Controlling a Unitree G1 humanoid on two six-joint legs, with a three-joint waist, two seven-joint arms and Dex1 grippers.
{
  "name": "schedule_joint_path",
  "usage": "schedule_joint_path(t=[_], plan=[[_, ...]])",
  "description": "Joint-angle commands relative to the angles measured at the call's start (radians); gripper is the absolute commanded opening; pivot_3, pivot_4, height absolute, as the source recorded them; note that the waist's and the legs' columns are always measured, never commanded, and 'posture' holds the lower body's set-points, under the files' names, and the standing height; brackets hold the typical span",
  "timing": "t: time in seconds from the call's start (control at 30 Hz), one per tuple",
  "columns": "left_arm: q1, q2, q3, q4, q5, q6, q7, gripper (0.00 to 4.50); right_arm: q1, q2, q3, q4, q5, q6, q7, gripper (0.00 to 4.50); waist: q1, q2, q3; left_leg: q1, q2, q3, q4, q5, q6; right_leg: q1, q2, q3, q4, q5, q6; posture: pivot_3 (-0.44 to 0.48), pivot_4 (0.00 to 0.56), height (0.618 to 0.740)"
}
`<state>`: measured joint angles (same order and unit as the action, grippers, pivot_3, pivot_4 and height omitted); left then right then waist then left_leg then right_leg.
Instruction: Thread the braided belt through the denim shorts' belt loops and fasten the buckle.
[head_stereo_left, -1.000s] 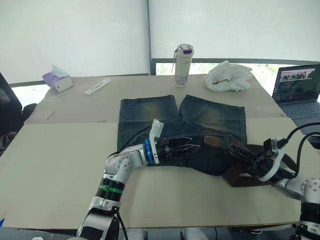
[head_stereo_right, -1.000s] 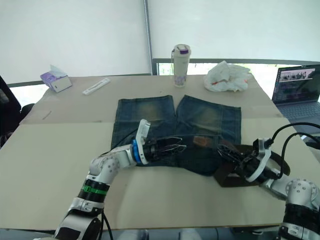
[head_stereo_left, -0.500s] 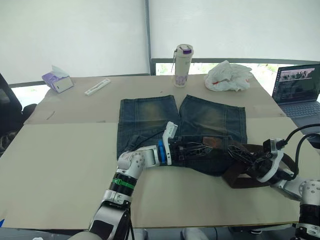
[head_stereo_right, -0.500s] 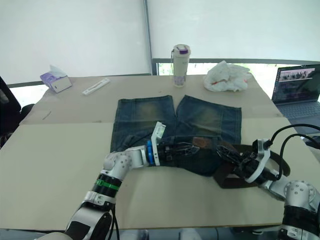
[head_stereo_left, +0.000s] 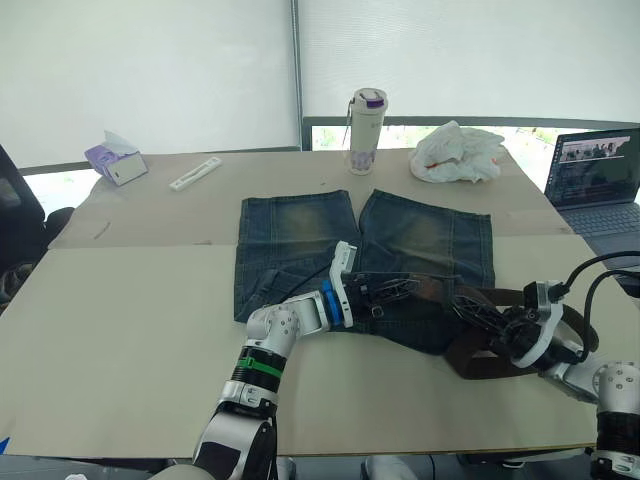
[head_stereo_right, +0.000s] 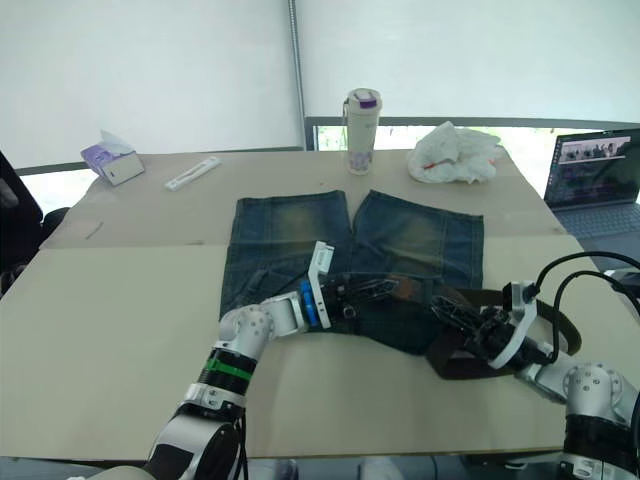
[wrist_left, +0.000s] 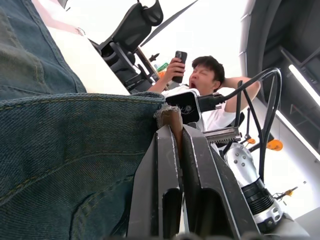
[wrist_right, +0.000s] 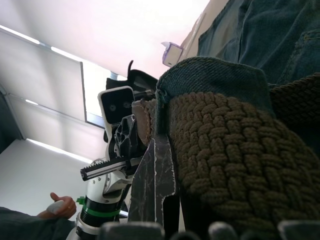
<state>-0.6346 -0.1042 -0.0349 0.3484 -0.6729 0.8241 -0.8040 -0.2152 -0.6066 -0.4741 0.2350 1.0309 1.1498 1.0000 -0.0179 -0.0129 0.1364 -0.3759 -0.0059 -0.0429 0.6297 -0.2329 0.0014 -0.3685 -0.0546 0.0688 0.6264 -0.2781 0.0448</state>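
From the left eye view I see the denim shorts (head_stereo_left: 360, 255) lying flat mid-desk, waistband toward the near edge. My left gripper (head_stereo_left: 398, 291) is over the waistband. My right gripper (head_stereo_left: 478, 312) sits at the shorts' right waistband end, with the braided belt (head_stereo_left: 500, 350) looped on the desk toward the right edge.

From the left wrist view I see the left fingers (wrist_left: 167, 165) pinched narrow on the belt's frayed tip at the denim edge. A person (wrist_left: 200, 87) holding a phone sits beyond.

From the right wrist view I see the right fingers (wrist_right: 160, 175) clamped on a denim belt loop (wrist_right: 210, 75) that the belt passes through.
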Motion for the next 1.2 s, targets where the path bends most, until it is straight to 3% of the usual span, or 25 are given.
schedule_joint_path(t=[0.03,0.13,0.23,0.43,0.53,0.6,0.7,0.77,0.87,1.0,1.2], plan=[[-0.008,-0.009,-0.011,-0.026,0.004,-0.018,-0.011,0.0,0.031,-0.022,-0.003,-0.065,-0.006,-0.048,0.037,1.02,0.001,0.0,0.0,0.0,0.0,0.0,0.0,0.0,0.0,0.0,0.0,0.0,0.0,0.0,0.0,0.0,0.15,0.74],[-0.016,-0.007,0.001,-0.01,0.017,-0.04,0.007,0.0,0.08,-0.057,0.006,-0.11,-0.036,-0.084,0.06,2.06,0.003,0.0,0.0,-0.001,-0.001,0.0,0.0,0.0,0.0,0.0,0.0,0.0,0.0,0.0,0.0,0.0,0.15,0.74],[-0.017,0.012,0.009,-0.029,0.031,-0.058,0.019,0.0,0.186,-0.137,0.025,-0.291,-0.12,-0.177,0.069,3.12,0.003,0.0,0.0,-0.001,-0.001,0.0,0.0,0.0,0.0,0.0,-0.001,0.0,0.0,0.0,0.001,0.0,0.15,0.74],[-0.016,0.067,-0.007,-0.063,0.08,-0.086,0.04,0.0,0.278,-0.186,-0.001,-0.603,-0.164,-0.27,-0.007,3.12,-0.004,0.0,0.0,-0.005,0.0,-0.002,0.0,0.0,0.0,0.0,0.0,0.001,0.0,-0.005,0.008,0.0,0.15,0.74],[-0.011,0.097,-0.051,-0.076,0.136,-0.123,0.035,0.0,0.214,-0.165,0.139,-0.805,-0.258,-0.267,-0.195,3.12,-0.007,0.001,0.0,-0.005,0.0,-0.002,0.0,0.0,0.0,0.0,0.0,0.0,0.001,-0.005,0.009,0.0,0.15,0.74],[-0.012,0.09,-0.048,-0.072,0.137,-0.127,0.043,0.0,0.168,-0.111,0.246,-0.853,-0.325,-0.251,-0.318,3.12,-0.005,-0.001,0.0,-0.003,0.001,-0.006,0.0,0.0,0.0,0.0,0.001,0.001,0.001,-0.005,0.008,0.0,0.15,0.74],[-0.016,0.085,-0.055,-0.062,0.151,-0.144,0.041,0.0,0.154,-0.054,0.386,-0.839,-0.465,-0.241,-0.467,3.12,0.011,0.0,-0.001,-0.001,0.001,-0.008,0.0,0.0,-0.001,-0.001,0.0,-0.001,0.0,-0.004,0.008,0.0,0.15,0.74],[-0.016,0.085,-0.061,-0.059,0.16,-0.152,0.041,0.0,0.159,-0.005,0.411,-0.803,-0.511,-0.22,-0.553,3.12,0.018,0.001,-0.002,-0.002,-0.003,-0.008,0.0,0.001,-0.002,-0.003,-0.004,-0.001,0.0,-0.001,0.003,0.0,0.15,0.74],[-0.009,0.097,-0.063,-0.074,0.168,-0.154,0.035,0.0,0.2,-0.022,0.494,-0.744,-0.628,-0.196,-0.633,3.12,0.023,0.002,-0.003,-0.004,-0.008,-0.01,0.001,0.001,-0.002,-0.003,-0.007,0.001,-0.001,-0.001,0.004,0.0,0.15,0.74],[0.021,0.182,-0.065,-0.133,0.231,-0.272,0.021,0.0,0.243,0.016,0.486,-0.764,-0.606,-0.122,-0.667,3.12,0.022,0.0,-0.005,-0.001,-0.009,-0.012,0.001,0.001,-0.002,0.0,-0.008,0.001,-0.001,-0.001,0.005,0.0,0.15,0.74],[0.085,0.266,0.053,-0.218,0.169,-0.319,0.021,0.0,0.257,0.089,0.435,-0.779,-0.57,-0.053,-0.703,3.12,0.013,0.0,-0.009,0.001,-0.007,-0.012,0.0,0.001,-0.002,0.001,-0.006,0.001,-0.001,-0.001,0.005,0.0,0.15,0.74]])
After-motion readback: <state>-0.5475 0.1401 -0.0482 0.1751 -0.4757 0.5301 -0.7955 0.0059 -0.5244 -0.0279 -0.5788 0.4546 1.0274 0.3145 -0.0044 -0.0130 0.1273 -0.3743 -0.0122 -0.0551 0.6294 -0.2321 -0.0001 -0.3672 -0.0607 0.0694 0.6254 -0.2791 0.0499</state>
